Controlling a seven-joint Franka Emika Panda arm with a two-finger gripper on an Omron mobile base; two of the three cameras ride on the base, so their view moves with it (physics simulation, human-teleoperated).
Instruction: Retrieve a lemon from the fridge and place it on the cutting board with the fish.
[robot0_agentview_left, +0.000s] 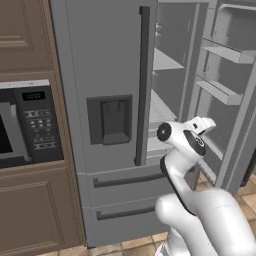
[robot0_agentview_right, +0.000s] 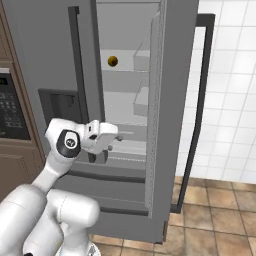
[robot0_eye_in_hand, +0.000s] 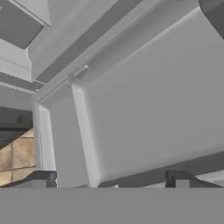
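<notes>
One lemon (robot0_agentview_right: 113, 61) – on upper fridge (robot0_agentview_left: 107, 65) shelf | right door open | tool (robot0_agentview_right: 118, 138) – spread, empty, below lemon

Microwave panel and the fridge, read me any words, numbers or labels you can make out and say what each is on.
Microwave display: green digits, too blurred to read.
Microwave keypad: button markings, too small to read.
Fridge: no text, brand or label visible, on the doors or inside.

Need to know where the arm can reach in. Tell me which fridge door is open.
The right door of the fridge is swung wide open, baring the shelves and the lemon. The left door, with the dispenser, is shut.
</notes>
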